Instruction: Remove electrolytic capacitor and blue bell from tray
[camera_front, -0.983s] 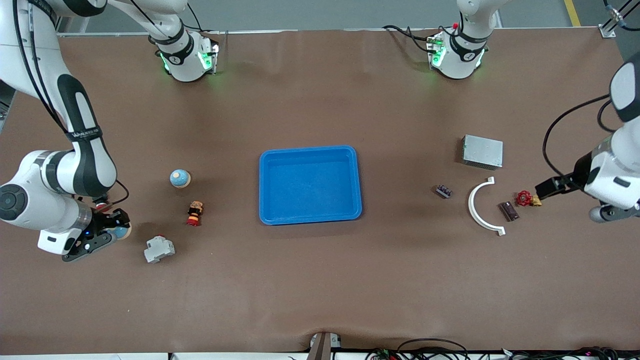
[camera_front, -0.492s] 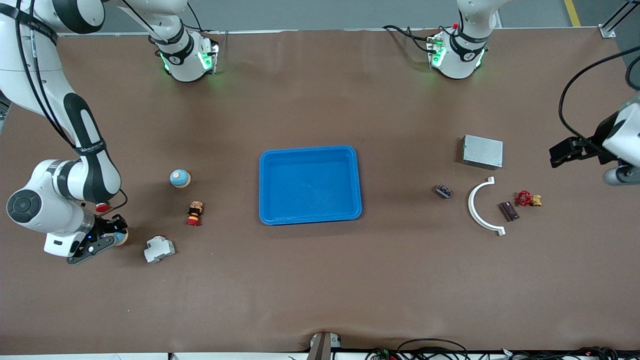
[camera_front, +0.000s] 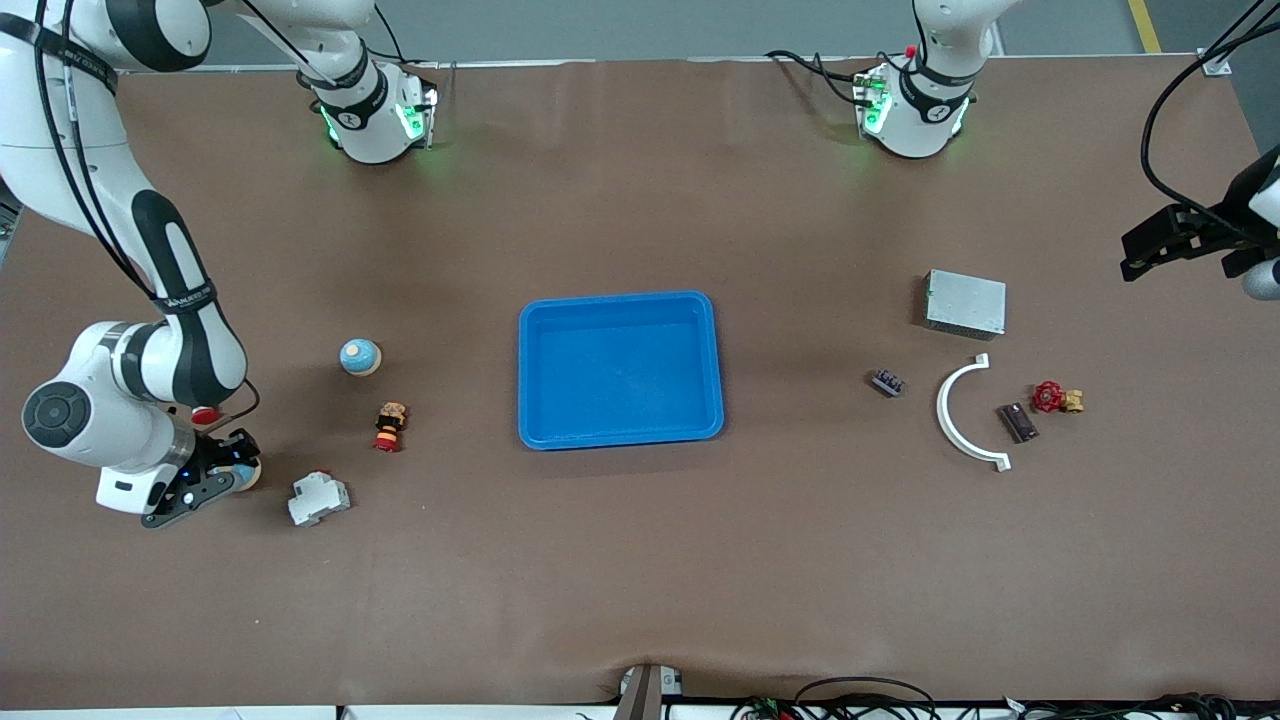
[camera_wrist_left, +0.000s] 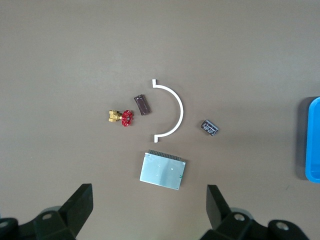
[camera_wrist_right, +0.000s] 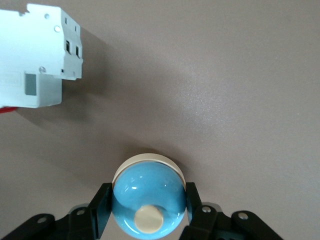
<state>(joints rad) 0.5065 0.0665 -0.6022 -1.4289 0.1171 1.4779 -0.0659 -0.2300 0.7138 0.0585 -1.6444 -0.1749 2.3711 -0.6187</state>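
Note:
A blue bell with a cream base and knob (camera_wrist_right: 148, 195) sits between the fingers of my right gripper (camera_wrist_right: 147, 210), which press on both its sides; this is low at the right arm's end of the table (camera_front: 238, 470). A second blue bell (camera_front: 360, 357) stands farther from the front camera. A small dark capacitor-like part (camera_front: 887, 382) lies at the left arm's end, also in the left wrist view (camera_wrist_left: 209, 127). My left gripper (camera_front: 1140, 255) is open and empty, high over that end (camera_wrist_left: 150, 205).
A blue tray (camera_front: 620, 297) lies mid-table. A white circuit breaker (camera_front: 318, 498) and a red-yellow button (camera_front: 390, 427) lie near the held bell. A metal box (camera_front: 965, 303), white arc (camera_front: 960, 420), brown block (camera_front: 1016, 422) and red valve (camera_front: 1050, 397) lie near the capacitor.
My left gripper has pulled up and away from the red valve toward the table's end, empty. My right gripper has lowered the held bell toward the table.

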